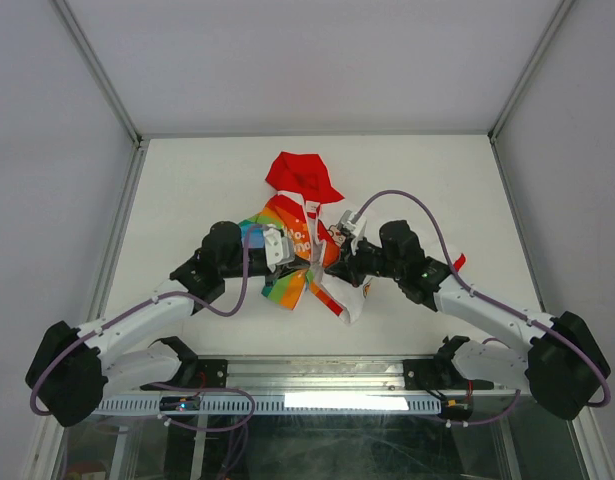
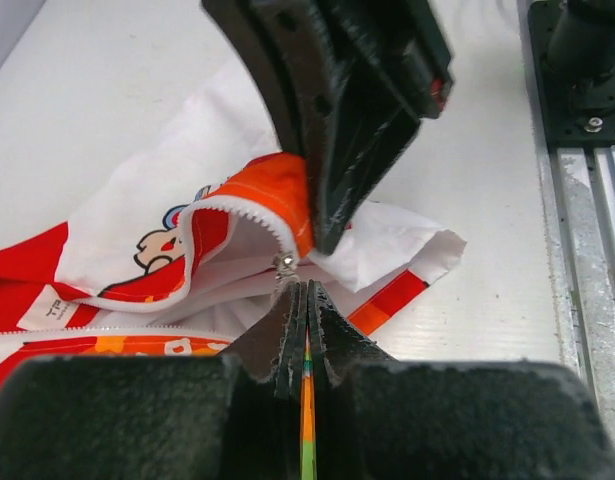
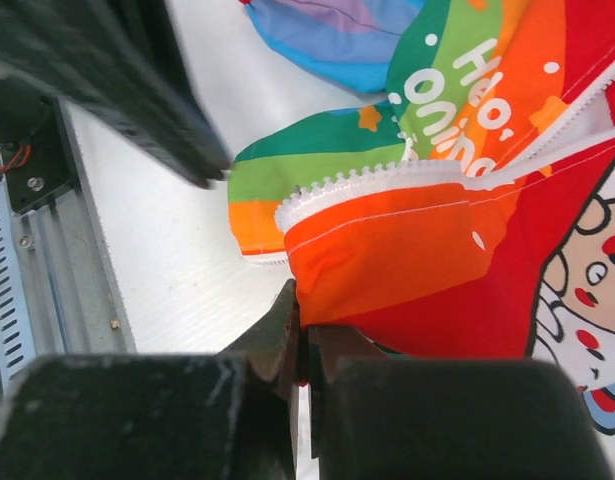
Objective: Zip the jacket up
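Note:
The jacket (image 1: 302,235) lies at the table's middle, red hood (image 1: 302,178) at the far end, rainbow panel bunched up and front open. My left gripper (image 1: 295,258) is shut on a thin rainbow-striped edge of the jacket (image 2: 137,210); in the left wrist view its tips (image 2: 307,290) sit just below the metal zipper slider (image 2: 284,265). My right gripper (image 1: 332,258) is shut on the orange lower edge of the jacket (image 3: 387,250); its tips (image 3: 305,310) sit under a row of white zipper teeth (image 3: 367,180). The two grippers are close together.
The aluminium rail (image 1: 317,375) with the arm bases runs along the near table edge and shows in the left wrist view (image 2: 577,200). A red cuff (image 1: 457,262) sticks out behind the right arm. Enclosure walls stand on three sides.

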`<state>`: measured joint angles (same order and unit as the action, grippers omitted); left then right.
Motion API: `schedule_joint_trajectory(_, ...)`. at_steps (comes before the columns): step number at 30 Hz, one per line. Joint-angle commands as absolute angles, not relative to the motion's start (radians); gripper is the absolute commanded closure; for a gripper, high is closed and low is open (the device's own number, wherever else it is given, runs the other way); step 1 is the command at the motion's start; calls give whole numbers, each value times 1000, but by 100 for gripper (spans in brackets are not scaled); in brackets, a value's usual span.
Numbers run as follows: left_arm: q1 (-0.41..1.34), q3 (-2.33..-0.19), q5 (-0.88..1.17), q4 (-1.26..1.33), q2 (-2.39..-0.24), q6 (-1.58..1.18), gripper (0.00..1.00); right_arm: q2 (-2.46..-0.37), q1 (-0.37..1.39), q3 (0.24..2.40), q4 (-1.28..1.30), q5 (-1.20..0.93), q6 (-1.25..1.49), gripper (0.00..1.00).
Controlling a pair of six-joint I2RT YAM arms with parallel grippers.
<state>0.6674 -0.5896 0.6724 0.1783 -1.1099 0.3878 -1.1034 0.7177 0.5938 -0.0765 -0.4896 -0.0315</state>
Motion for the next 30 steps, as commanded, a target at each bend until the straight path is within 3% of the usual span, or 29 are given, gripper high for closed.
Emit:
schedule_joint_trajectory(1, 714, -560, 589, 107, -988, 435, 100, -1118, 712, 644, -135, -436, -26, 100)
schedule_joint_trajectory(4, 743, -540, 562, 91, -954, 412, 100, -1126, 710, 645, -153, -453, -21, 100)
schedule_joint_trajectory(7, 745, -509, 521, 138, -960, 376, 72, -1127, 711, 642, -172, -483, -24, 100)
schedule_joint_trajectory(10, 745, -495, 483, 219, -1003, 391, 63, -1122, 710, 641, -178, -508, -32, 100)
schedule_joint_trajectory(23, 660, -605, 583, 296, -1223, 470, 49, -1099, 711, 636, -168, -550, -43, 100)
schedule_joint_trajectory(30, 636, -614, 741, 301, -1235, 484, 49, -1090, 710, 620, -170, -555, -43, 100)
